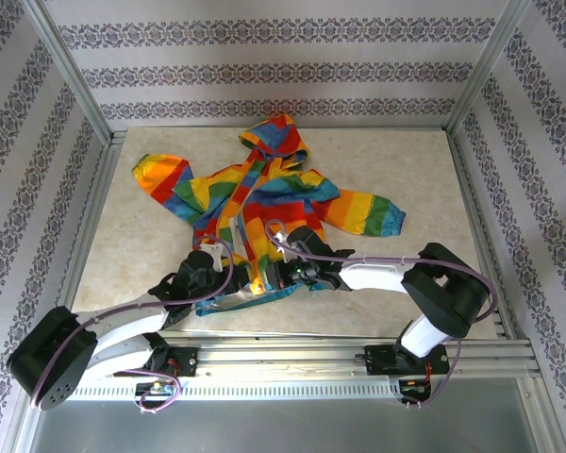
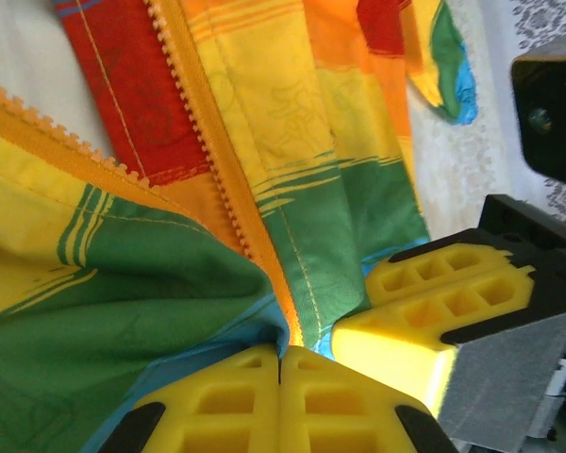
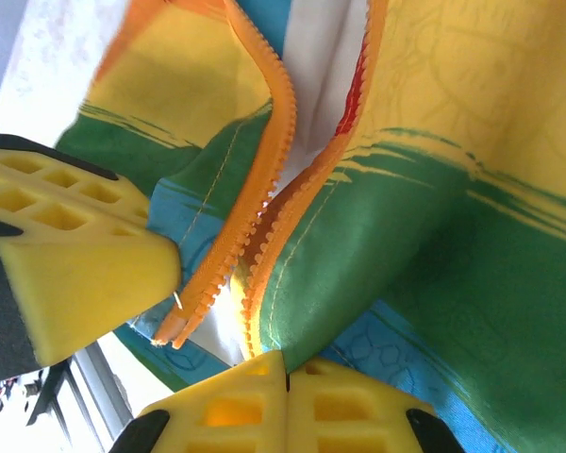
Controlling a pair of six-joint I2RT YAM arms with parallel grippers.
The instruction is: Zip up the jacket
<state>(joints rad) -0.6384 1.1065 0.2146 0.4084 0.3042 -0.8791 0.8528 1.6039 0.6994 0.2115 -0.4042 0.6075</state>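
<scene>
The small hooded fabric jacket in broad rainbow stripes (image 1: 264, 193) is lying spread on the beige marbled surface (image 1: 434, 160), with its hood far, its hem near and its sleeves reaching left and right. The jaws of the left arm (image 1: 123, 321) are pressing fully together, pinching the near hem left of the orange zipper (image 3: 274, 104). The jaws of the right arm (image 1: 373, 276) are likewise clamping the hem just right of it. The zipper's toothed rows are standing apart at the bottom.
</scene>
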